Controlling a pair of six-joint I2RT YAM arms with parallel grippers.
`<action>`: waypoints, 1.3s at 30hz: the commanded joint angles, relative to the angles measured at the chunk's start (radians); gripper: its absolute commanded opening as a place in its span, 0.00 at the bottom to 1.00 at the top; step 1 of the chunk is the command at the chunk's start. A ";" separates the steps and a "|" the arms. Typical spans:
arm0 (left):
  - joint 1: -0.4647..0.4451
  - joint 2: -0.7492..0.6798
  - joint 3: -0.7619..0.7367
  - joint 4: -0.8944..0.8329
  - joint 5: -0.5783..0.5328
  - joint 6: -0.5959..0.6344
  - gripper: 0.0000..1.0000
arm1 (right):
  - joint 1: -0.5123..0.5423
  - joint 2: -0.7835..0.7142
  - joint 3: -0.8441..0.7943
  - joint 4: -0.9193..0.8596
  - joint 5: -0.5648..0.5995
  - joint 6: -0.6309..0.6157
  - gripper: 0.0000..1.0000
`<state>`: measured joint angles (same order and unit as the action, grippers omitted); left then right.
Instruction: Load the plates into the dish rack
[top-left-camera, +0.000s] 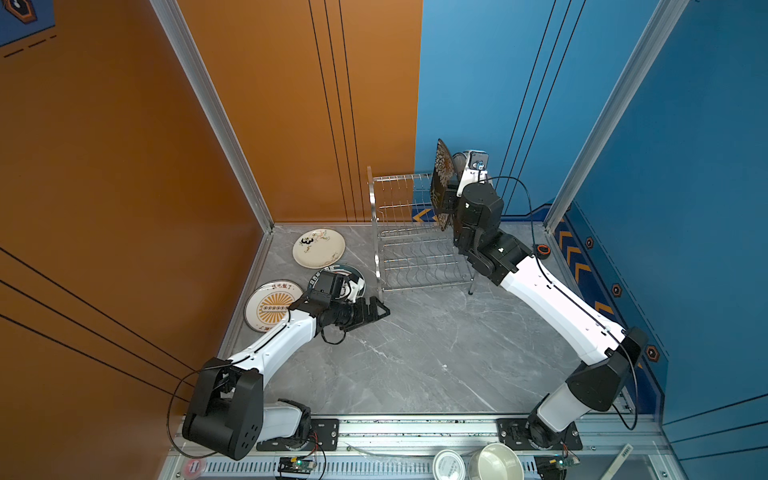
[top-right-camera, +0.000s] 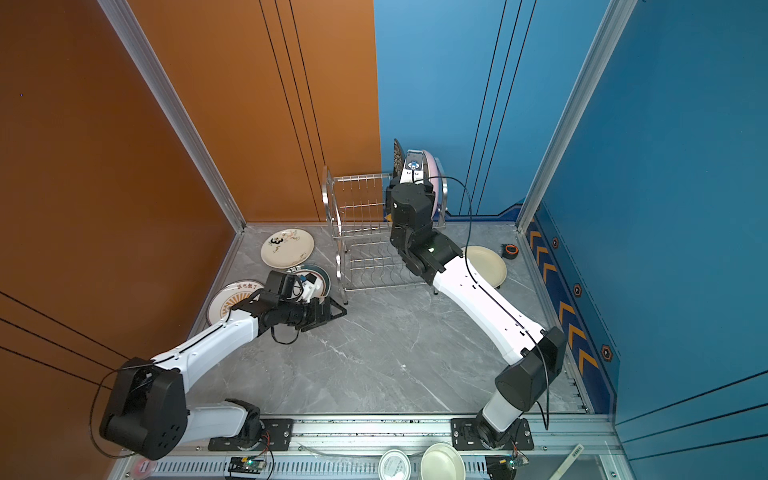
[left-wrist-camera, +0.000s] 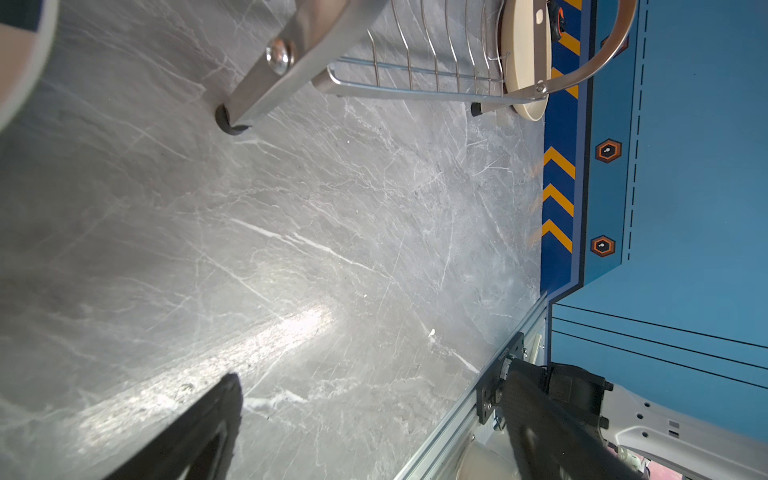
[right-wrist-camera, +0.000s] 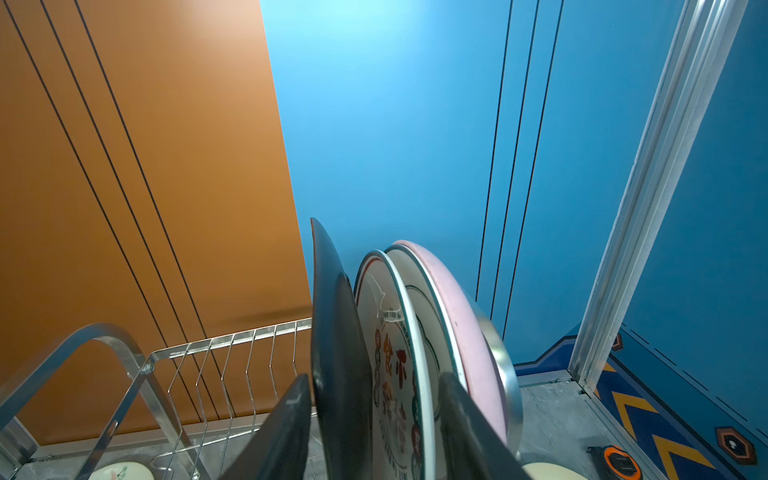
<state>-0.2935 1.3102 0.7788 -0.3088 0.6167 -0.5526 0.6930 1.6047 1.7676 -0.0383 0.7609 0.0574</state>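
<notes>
Four plates (right-wrist-camera: 390, 353) stand in the dish rack (right-wrist-camera: 232, 340). Right gripper (right-wrist-camera: 376, 378) gapes around the black plate (right-wrist-camera: 332, 311); left gripper (left-wrist-camera: 374, 372) gapes too.

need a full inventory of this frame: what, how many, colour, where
dish rack: 1, shiny steel wire, back of the table
black floral plate: 1, black, upright in the rack's top tier
character plate: 1, white with red characters, upright beside it
dark-rimmed plate: 1, white, upright next along
pink plate: 1, pink, upright at the rack's end
panda plate: 1, cream, flat left of the rack
dark-edged plate: 1, flat, partly under the left wrist
sunburst plate: 1, orange and white, flat near the left wall
cream plate: 1, plain, flat right of the rack
bowl: 1, cream, front rail
tin lid: 1, metal, beside the bowl
orange-black gadget: 1, by the right wall
table: 1, grey marble
left gripper: open, empty, low over the table
right gripper: open, astride the black floral plate
</notes>
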 joint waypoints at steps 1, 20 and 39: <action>0.016 -0.032 -0.010 -0.022 -0.040 -0.009 0.98 | 0.034 -0.063 -0.025 -0.110 0.009 0.078 0.54; 0.285 0.006 0.191 -0.214 -0.246 0.202 0.88 | 0.136 -0.424 -0.505 -0.394 -0.094 0.497 0.63; 0.340 0.558 0.731 -0.236 -0.357 0.384 0.62 | 0.123 -0.578 -0.666 -0.500 -0.097 0.577 0.64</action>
<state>0.0555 1.8141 1.4464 -0.5022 0.2962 -0.2218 0.8265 1.0508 1.1213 -0.4885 0.6724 0.6083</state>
